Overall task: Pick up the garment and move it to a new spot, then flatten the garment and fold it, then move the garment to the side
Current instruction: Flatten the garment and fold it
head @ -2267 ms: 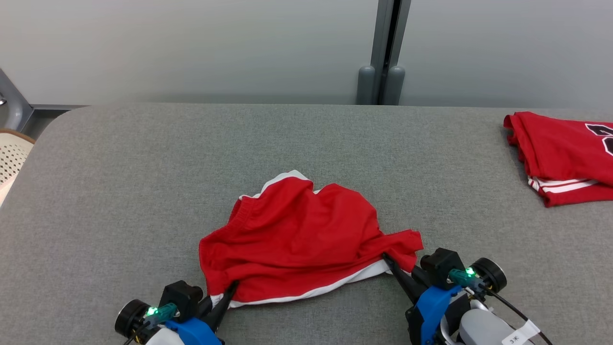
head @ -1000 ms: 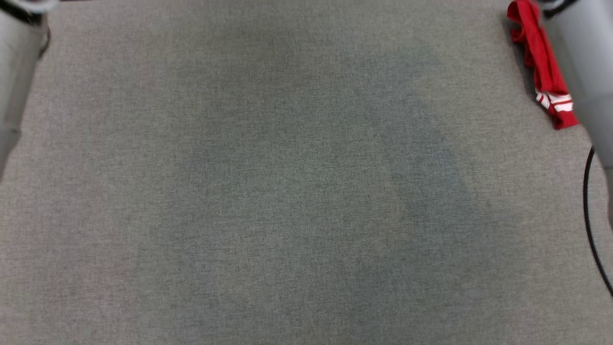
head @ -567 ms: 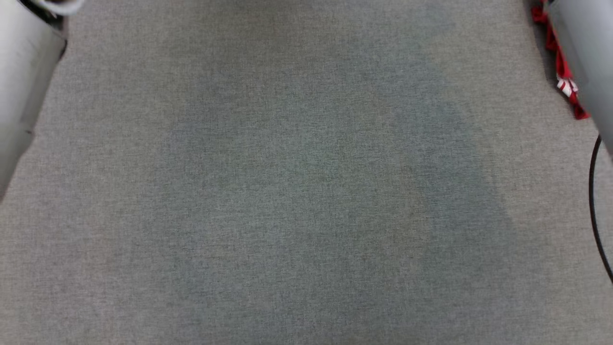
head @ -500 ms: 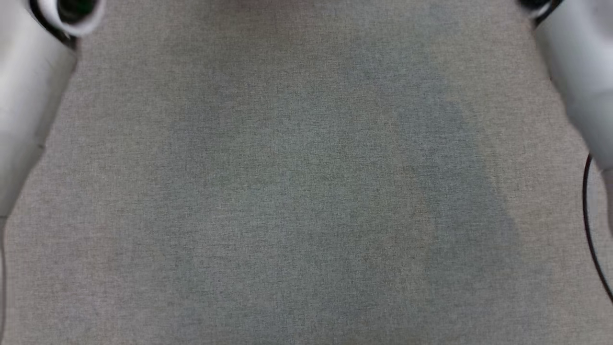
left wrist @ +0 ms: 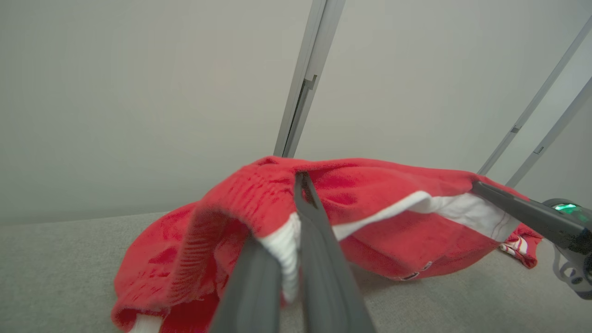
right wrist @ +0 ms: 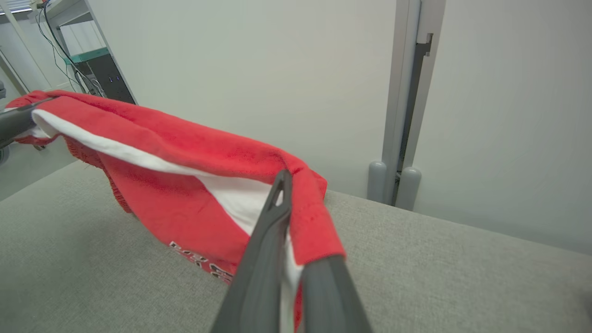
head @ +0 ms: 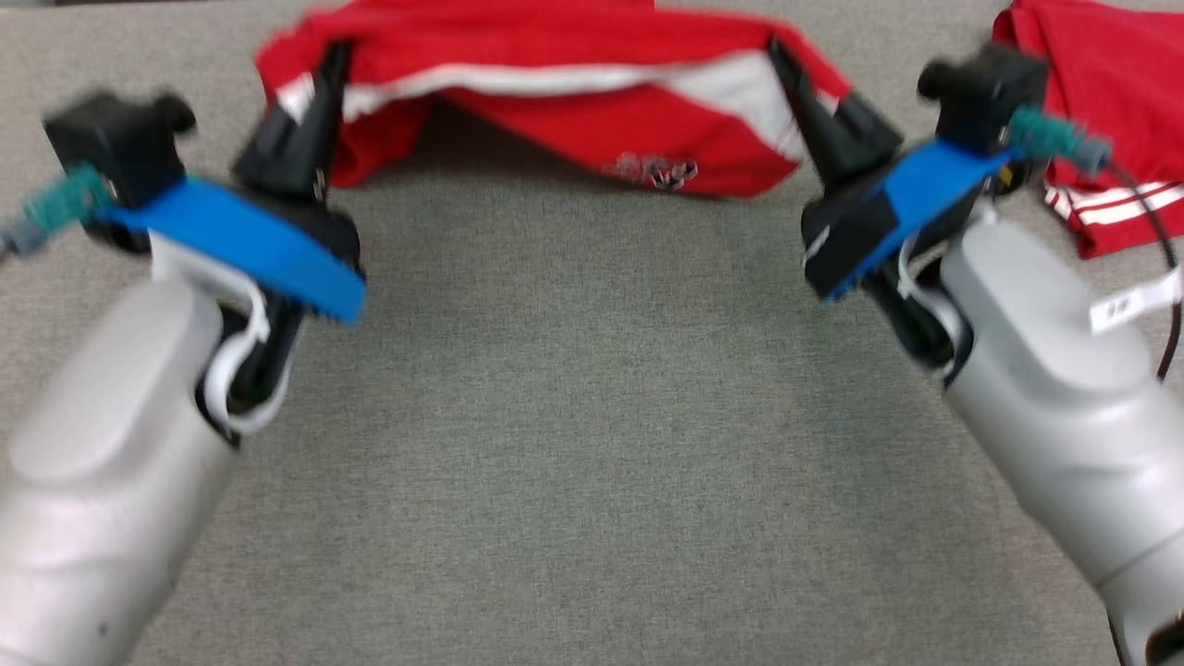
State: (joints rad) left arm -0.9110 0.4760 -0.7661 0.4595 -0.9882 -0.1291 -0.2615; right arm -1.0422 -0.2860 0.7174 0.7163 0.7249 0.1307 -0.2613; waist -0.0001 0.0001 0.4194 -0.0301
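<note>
Head view: left gripper and right gripper each clamped tight on white-trimmed edge of red garment, stretched between them over far part of grey table.
Left wrist view: cloth sags toward tabletop.
Right wrist view: same pinch, opposite corner.
Pickup done; placing, flattening, folding and moving aside left.

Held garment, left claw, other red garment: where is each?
held garment (head: 573, 120), head view, red front below the stripe.
left claw (head: 331, 60), head view, at its fingertips.
other garment (head: 1110, 74), head view, its red top.
</note>
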